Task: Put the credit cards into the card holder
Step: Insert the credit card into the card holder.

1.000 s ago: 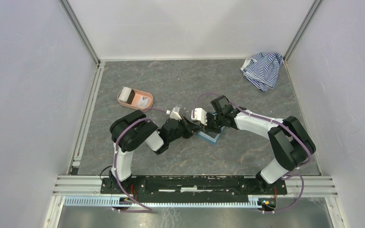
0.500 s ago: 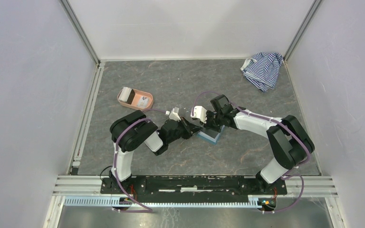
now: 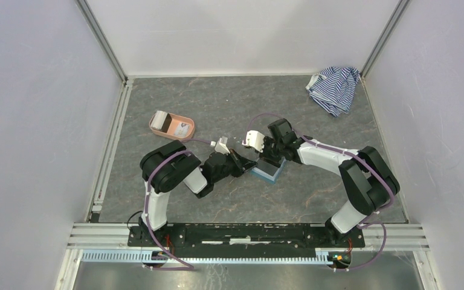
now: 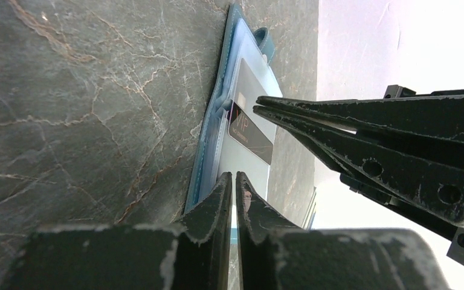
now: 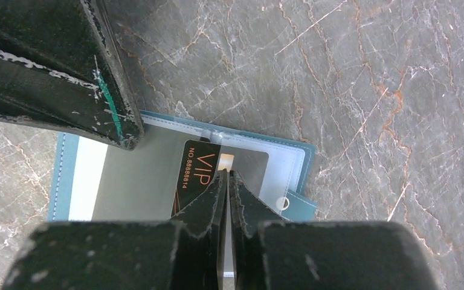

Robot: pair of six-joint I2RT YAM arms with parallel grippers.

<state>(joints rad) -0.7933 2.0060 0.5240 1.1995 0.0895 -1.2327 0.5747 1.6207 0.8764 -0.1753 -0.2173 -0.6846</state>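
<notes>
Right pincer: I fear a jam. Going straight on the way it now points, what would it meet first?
Probably the dark VIP card lying in the open teal card holder; the right pincer, shut, sits right at it, though depth is unclear.

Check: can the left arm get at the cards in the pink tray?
Probably yes: the pink tray lies on that arm's side, nothing between, though the left gripper is shut.

The left arm [image 3: 157,208] and right arm [image 3: 323,158] have white links and bulky black joints, with a purple cable [image 3: 148,188] looping along each. The fingers [image 4: 211,211] are black, tapered and scuffed white. The right arm's fingers, at 3 o'clock, have round holes.
</notes>
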